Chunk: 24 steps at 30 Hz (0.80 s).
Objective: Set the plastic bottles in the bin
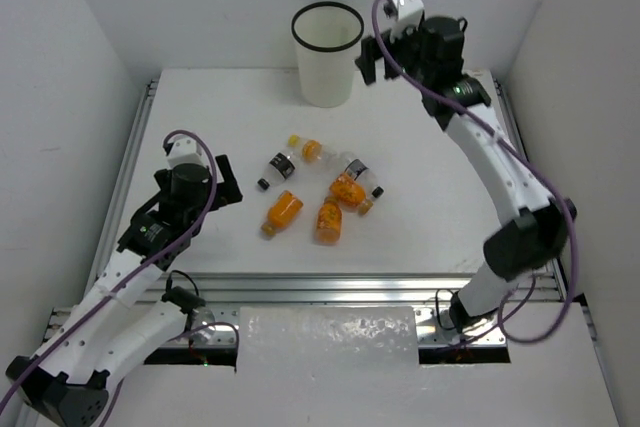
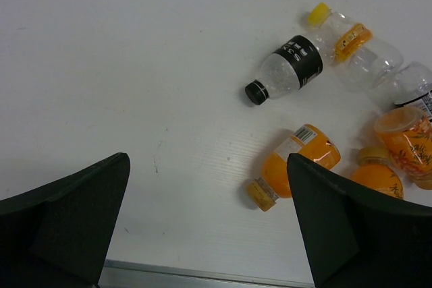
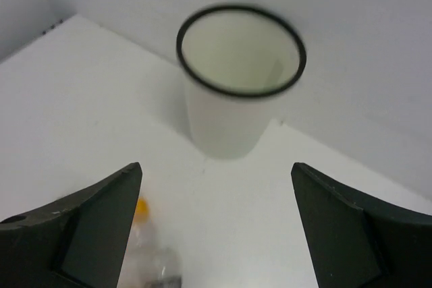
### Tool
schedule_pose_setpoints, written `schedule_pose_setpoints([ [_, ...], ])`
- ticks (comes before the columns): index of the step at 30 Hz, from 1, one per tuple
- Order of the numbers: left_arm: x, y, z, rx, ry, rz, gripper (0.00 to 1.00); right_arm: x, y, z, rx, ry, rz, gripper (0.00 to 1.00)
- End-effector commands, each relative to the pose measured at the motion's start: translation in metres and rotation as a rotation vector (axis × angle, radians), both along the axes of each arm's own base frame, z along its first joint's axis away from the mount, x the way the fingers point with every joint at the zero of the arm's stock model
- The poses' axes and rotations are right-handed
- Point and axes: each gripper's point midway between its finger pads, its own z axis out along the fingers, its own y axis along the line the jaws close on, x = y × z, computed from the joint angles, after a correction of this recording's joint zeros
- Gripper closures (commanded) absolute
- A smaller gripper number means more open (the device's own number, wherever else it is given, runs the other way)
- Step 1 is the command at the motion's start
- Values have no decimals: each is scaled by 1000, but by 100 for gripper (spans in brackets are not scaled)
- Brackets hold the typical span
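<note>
Several plastic bottles lie in a loose cluster mid-table. A clear one with a dark label and black cap (image 1: 277, 167) (image 2: 287, 69) is at the left. A clear one with a yellow cap (image 1: 312, 150) (image 2: 347, 42) lies behind it. An orange-filled one (image 1: 283, 212) (image 2: 297, 166) is nearest the left arm, and two more orange ones (image 1: 329, 220) (image 1: 348, 187) lie to its right. The white bin (image 1: 327, 72) (image 3: 223, 123) stands upright at the back. My left gripper (image 1: 228, 183) (image 2: 207, 163) is open and empty, left of the cluster. My right gripper (image 1: 368, 59) (image 3: 216, 166) hangs open and empty, high beside the bin's right side.
White walls close in the table on the left, back and right. An aluminium rail (image 1: 330, 287) runs along the near edge, with a strip of crinkled plastic sheet (image 1: 328, 337) below it. Another rail (image 1: 125, 182) borders the left side.
</note>
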Motion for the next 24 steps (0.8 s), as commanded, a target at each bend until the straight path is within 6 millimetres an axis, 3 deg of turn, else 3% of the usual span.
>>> schedule_pose_setpoints([
  [1,6,-1,26,-38,-88,-6,0,-62,-19,-119,-88,326,-6,10],
  [3,5,-2,26,-44,-94,-11,0,-91,-26,-164,-99,419,0,11],
  [5,4,-3,27,-46,-97,-19,0,-108,-27,-195,-105,485,15,12],
  [9,4,-3,27,-46,-96,-21,0,-114,-21,-220,-86,537,47,13],
  [10,4,-3,26,-45,-95,-21,0,-113,-20,-239,-103,587,52,14],
  [11,5,-3,26,-44,-94,-20,0,-110,-18,-243,-118,597,62,15],
  [13,5,-3,25,-42,-89,-20,0,-114,-15,-270,-139,678,84,17],
  [20,5,-5,22,-40,-78,-27,0,-125,-12,-320,-163,809,119,17],
  [24,6,-6,22,-41,-78,-35,0,-117,-15,-338,-172,815,89,21],
])
